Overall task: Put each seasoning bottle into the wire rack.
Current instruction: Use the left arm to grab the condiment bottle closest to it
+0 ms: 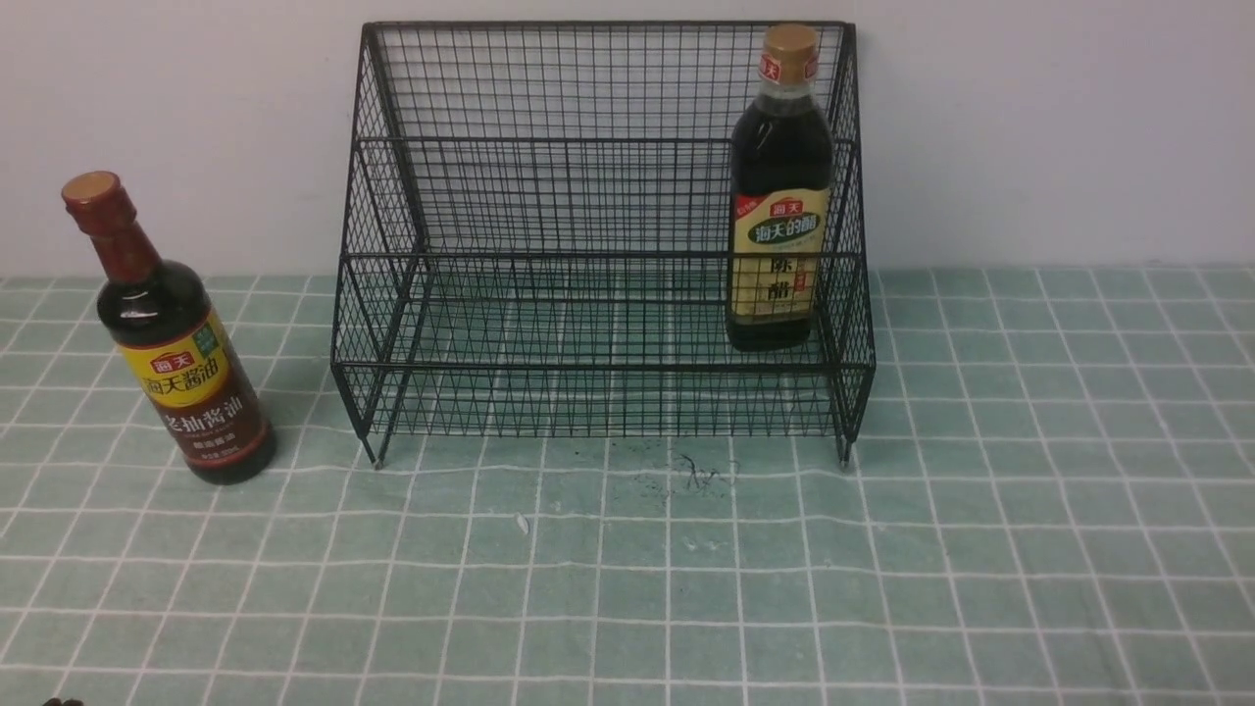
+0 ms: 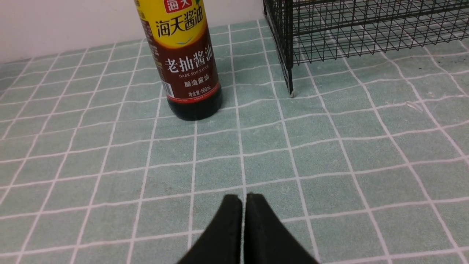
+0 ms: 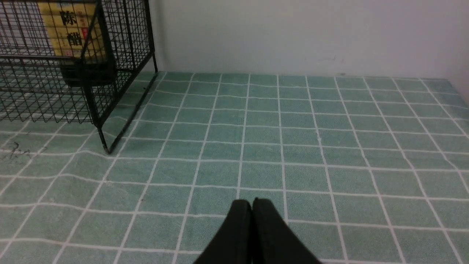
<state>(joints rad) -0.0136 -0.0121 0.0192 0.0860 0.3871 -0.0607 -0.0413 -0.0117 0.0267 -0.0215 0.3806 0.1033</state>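
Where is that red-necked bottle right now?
In the front view, the red-necked bottle stands on the green cloth at the far left, outside the wire rack.

The large black wire-mesh rack (image 1: 608, 369) stands on the green checked tabletop (image 1: 882, 588), against the wall. The flat tan-capped glass bottle (image 1: 779, 196) stands in its lower tier, at the right end. The round red-necked glass bottle (image 1: 172, 343) stands on the tabletop left of the rack, apart.

Soft, even light fills the scene; shadows under the wire rack (image 1: 608, 368) are faint. Dim highlights sit on the red-necked bottle (image 1: 181, 373), which leans outward at the left edge through lens distortion. Detail is slightly soft.
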